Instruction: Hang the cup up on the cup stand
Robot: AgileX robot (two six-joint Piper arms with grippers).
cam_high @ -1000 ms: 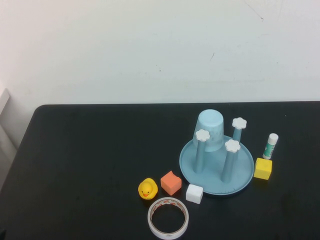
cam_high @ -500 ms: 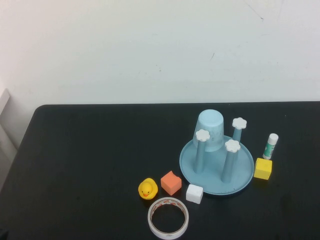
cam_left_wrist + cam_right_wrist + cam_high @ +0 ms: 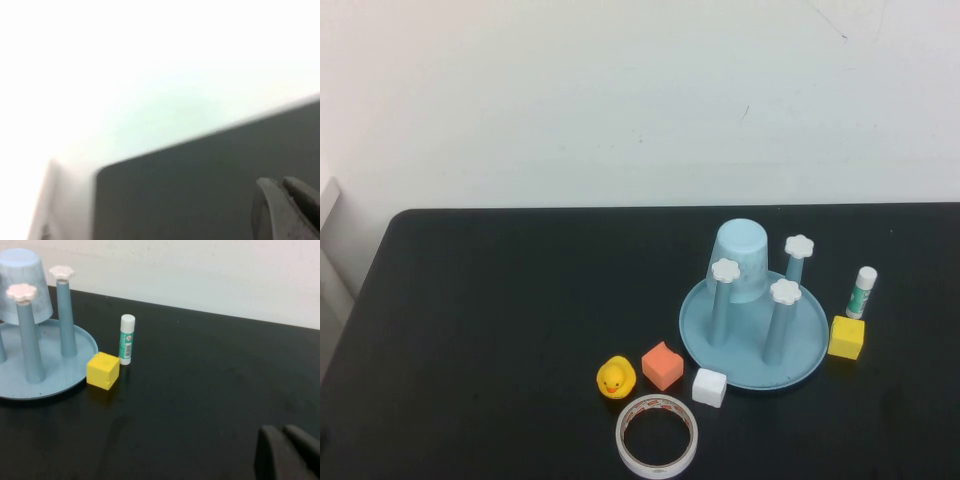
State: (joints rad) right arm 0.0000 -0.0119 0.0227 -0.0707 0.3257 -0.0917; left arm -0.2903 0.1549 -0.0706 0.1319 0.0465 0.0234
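The light blue cup (image 3: 740, 255) sits upside down over the rear-left post of the cup stand (image 3: 805, 350), right of the table's centre. No gripper touches it. In the right wrist view the cup (image 3: 27, 265) and the stand's base (image 3: 80, 347) show at one edge. The three other posts stand bare with white flower caps. My left gripper (image 3: 281, 192) is shut and empty over the table's corner, far from the stand. My right gripper (image 3: 283, 435) is shut and empty over bare black table, well off from the stand. Neither arm shows in the high view.
A glue stick (image 3: 861, 292) and a yellow cube (image 3: 846, 337) stand just right of the stand. A white cube (image 3: 709, 387), an orange cube (image 3: 662, 365), a rubber duck (image 3: 615, 378) and a white tape ring (image 3: 657, 436) lie at its front left.
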